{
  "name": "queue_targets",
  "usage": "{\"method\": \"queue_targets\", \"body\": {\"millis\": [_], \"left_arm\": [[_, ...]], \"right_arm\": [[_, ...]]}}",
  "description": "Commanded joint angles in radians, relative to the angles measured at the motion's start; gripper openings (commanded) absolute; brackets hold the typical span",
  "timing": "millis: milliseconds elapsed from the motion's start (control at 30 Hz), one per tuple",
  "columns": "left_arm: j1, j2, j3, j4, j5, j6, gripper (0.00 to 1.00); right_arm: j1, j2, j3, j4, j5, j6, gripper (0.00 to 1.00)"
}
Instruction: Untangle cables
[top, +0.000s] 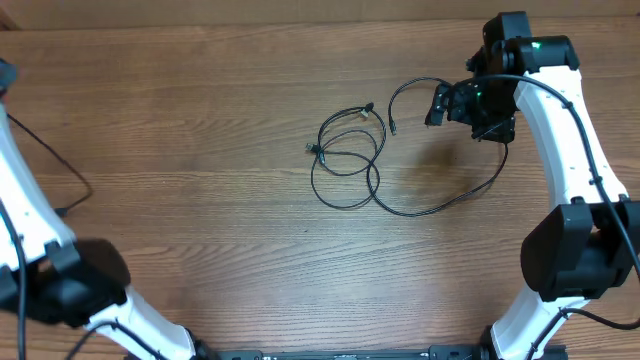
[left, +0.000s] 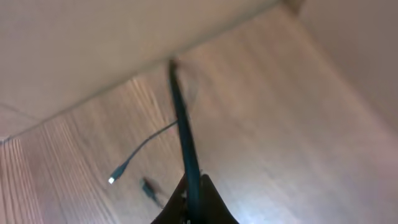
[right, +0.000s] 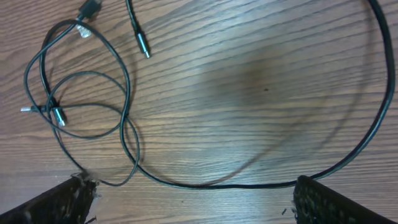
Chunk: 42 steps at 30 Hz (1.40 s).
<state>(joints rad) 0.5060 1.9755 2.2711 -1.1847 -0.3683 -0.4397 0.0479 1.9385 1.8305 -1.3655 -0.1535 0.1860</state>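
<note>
Cables (top: 350, 165) lie looped; right end effector (top: 437, 106) points down above them, wide open, empty; left end effector (left: 191, 202) unreadable.

Glossy black cables (right: 124, 112), metal-tipped plugs, wood-grain table (top: 200, 120)

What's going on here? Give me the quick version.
The right gripper is open and hangs over the long loop of the cables, holding nothing. The cables lie in loose, overlapping loops in the middle of the table, not yet separated. The left arm sits at the table's left edge, away from them; its camera view is too blurred to tell more.
</note>
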Motion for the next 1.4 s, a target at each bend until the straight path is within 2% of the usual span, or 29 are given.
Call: {"method": "queue_targets", "body": {"millis": [0,33,67,133,167,300,500,600,667,733,767,933,1033,1200,1300,1333,1367], "left_arm": [[0.006,0.135,0.006,-0.012,-0.022,-0.01,0.11],[0.006,0.156,0.006,-0.012,-0.01,-0.01,0.39],[0.007,0.183,0.006,-0.012,0.006,-0.01,0.55],[0.007,0.222,0.006,-0.011,0.032,-0.01,0.7],[0.007,0.23,0.006,-0.011,0.047,-0.01,0.8],[0.007,0.213,0.03,0.003,0.082,-0.01,0.98],[-0.002,0.051,0.085,0.008,0.256,-0.008,0.99],[-0.035,-0.026,0.085,0.0,0.407,0.078,0.93],[-0.088,-0.058,0.085,-0.049,0.487,0.114,0.92],[-0.2,-0.057,0.08,-0.123,0.541,0.122,0.91],[-0.32,-0.042,0.056,-0.141,0.561,0.172,0.91],[-0.545,0.037,0.051,-0.159,0.611,0.273,0.91],[-0.703,0.141,0.051,-0.142,0.613,0.391,0.9],[-0.824,0.28,0.051,-0.112,0.634,0.482,0.87],[-0.861,0.356,0.051,-0.103,0.651,0.512,0.7],[-0.874,0.388,0.051,-0.101,0.65,0.511,0.66],[-0.882,0.407,0.051,-0.1,0.65,0.51,0.67]], "right_arm": [[0.016,-0.037,0.023,-0.003,-0.007,-0.004,1.0],[0.019,-0.037,0.023,-0.005,-0.006,-0.005,1.0],[0.021,-0.037,0.023,-0.007,-0.006,-0.005,1.0],[0.024,-0.037,0.023,-0.006,-0.006,-0.005,1.0],[0.024,-0.037,0.023,-0.006,-0.006,-0.005,1.0],[0.024,-0.037,0.023,-0.006,-0.006,-0.005,1.0],[0.024,-0.037,0.023,-0.006,-0.006,-0.005,1.0],[0.019,-0.037,0.023,0.001,-0.006,0.024,1.0],[0.006,-0.037,0.023,0.011,-0.01,0.06,1.0],[-0.023,-0.037,0.023,0.029,-0.039,0.083,1.0],[-0.05,-0.037,0.023,0.037,-0.082,0.077,1.0],[-0.07,-0.037,0.023,0.032,-0.088,0.071,1.0],[-0.07,-0.036,0.023,0.032,-0.086,0.068,1.0],[-0.07,-0.036,0.023,0.02,-0.084,0.041,1.0],[-0.07,-0.036,0.023,0.016,-0.084,0.041,1.0],[-0.07,-0.036,0.023,0.016,-0.084,0.041,1.0],[-0.07,-0.036,0.023,0.016,-0.084,0.041,1.0]]}}
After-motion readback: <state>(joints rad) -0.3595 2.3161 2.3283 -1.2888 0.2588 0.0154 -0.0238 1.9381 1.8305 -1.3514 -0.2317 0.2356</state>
